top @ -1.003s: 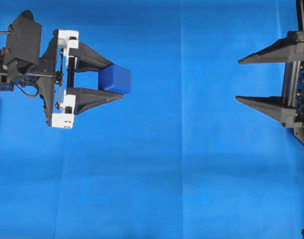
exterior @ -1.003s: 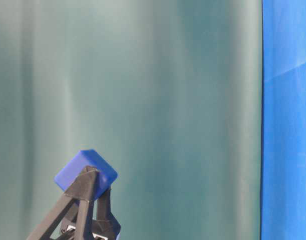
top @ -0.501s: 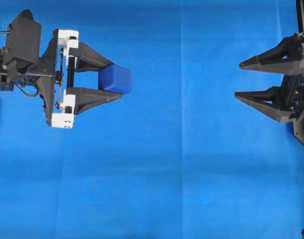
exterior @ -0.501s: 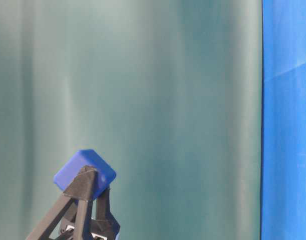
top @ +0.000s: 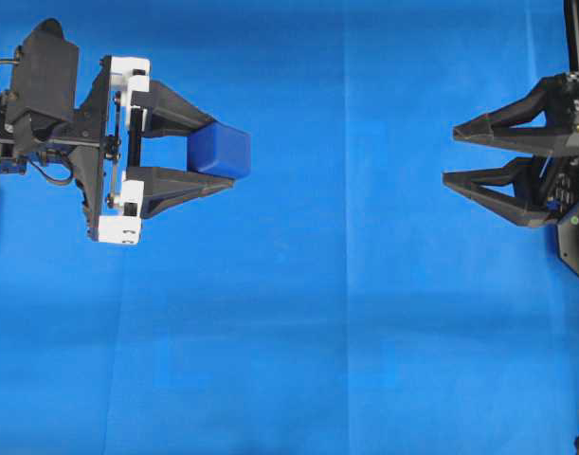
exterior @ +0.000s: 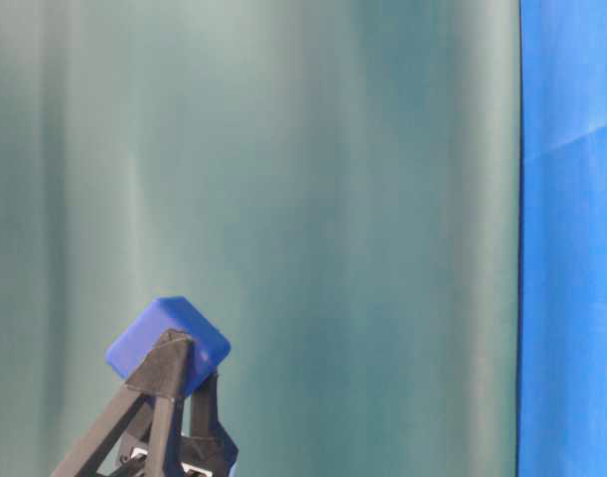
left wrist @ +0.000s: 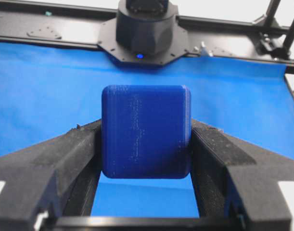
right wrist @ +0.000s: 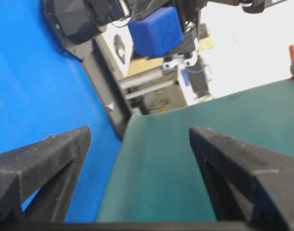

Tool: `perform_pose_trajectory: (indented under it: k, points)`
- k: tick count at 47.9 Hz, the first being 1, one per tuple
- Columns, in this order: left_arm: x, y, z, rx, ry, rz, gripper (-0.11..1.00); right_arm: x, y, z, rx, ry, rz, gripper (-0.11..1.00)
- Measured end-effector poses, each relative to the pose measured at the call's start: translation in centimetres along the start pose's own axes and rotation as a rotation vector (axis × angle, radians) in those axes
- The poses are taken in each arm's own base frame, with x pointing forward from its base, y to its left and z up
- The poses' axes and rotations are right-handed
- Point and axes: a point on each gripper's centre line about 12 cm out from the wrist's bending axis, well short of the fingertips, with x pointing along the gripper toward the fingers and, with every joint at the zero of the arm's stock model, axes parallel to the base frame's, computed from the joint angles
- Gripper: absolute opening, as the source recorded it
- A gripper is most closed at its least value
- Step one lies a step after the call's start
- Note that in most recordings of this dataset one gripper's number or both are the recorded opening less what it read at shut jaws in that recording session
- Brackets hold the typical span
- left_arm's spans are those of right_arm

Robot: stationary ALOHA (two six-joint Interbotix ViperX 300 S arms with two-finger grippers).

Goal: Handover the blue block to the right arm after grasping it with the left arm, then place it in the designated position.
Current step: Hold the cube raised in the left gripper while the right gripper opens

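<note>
On the left, my left gripper (top: 218, 152) holds the blue block (top: 221, 151) pinched between its two fingertips, the white brackets (top: 128, 74) at the finger bases showing plainly from overhead. My left wrist camera confirms the hold: the block sits square between the two pads (left wrist: 78, 144), pressed on both side faces, with its far face standing clear beyond the tips. From table level the block (exterior: 168, 332) is lifted off the blue cloth (top: 346, 332), perched at the top of my fingers. Between my two hands lies a bare stretch of cloth, so they are well apart. On the right, my right gripper (top: 450, 156) is spread wide and holds nothing, its tips aimed toward the block; its wrist camera sees the block (right wrist: 155, 31) far off in the upper part of the view, above the gap between its fingers. I judge that the grasp is done and the handover is the step in hand. Next I need to bring the open right fingers in around the block's free faces, lined up so they do not strike my left fingertips, close firmly, and only then let go on the left.
</note>
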Motion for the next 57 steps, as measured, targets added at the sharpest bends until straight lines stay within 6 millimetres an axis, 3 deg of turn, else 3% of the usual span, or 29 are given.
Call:
perform_pose_trajectory:
  k: [57]
  points:
    - [0.00,0.05,0.00,0.000,0.000,0.002,0.46,0.15,-0.21,0.23,-0.024,-0.013,-0.005,0.96]
